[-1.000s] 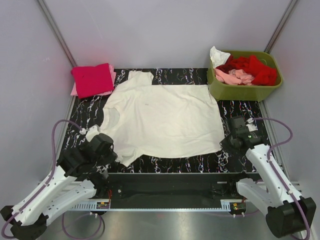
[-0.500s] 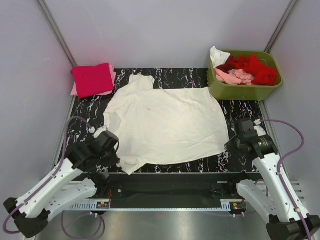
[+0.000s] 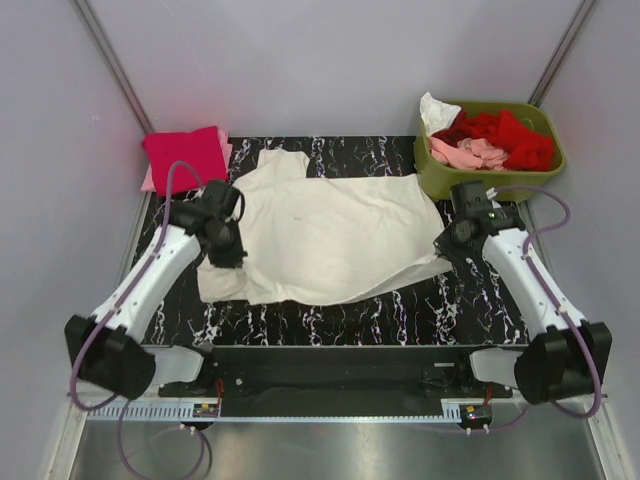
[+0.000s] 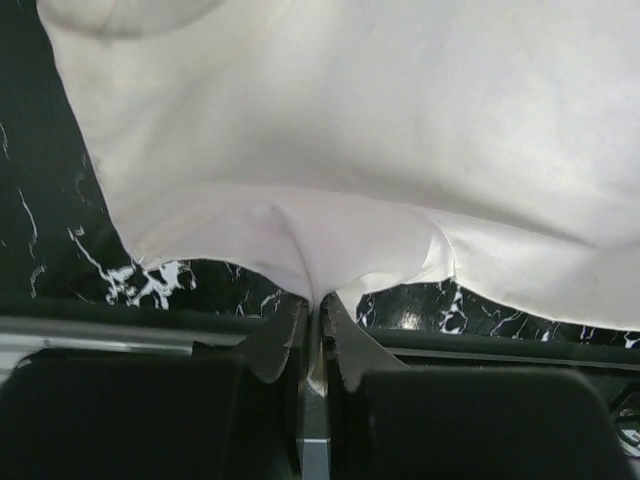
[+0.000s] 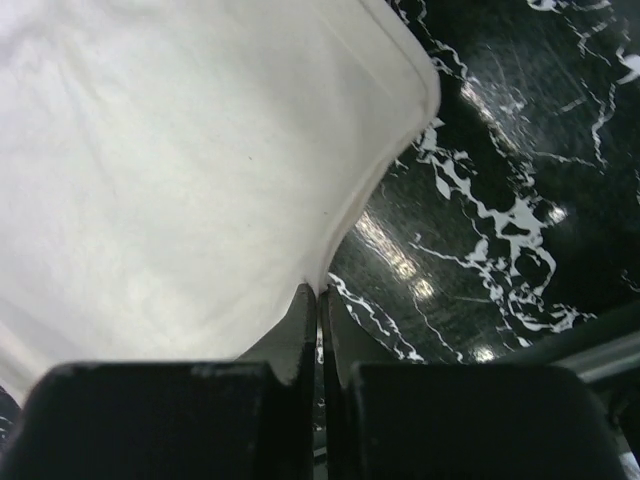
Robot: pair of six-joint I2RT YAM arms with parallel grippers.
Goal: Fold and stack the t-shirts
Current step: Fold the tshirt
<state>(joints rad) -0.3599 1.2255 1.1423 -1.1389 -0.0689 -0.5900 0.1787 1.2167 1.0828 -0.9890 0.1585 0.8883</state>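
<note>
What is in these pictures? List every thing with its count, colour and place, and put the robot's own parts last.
cream-white t-shirt: one, cream-white, spread across the middle of the table, near corners pinched.
magenta t-shirt: one, magenta-red, folded, far left corner.
pale pink t-shirt: one, pale pink, folded under the magenta one, only its edges showing.
bin: one, olive-green, far right corner.
crumpled clothes: count unclear; red, pale pink and white; heaped in the bin.
table: one, black with white veins.
left gripper: one, black, shut on the cream-white t-shirt's near left edge.
right gripper: one, black, shut on its near right corner.
</note>
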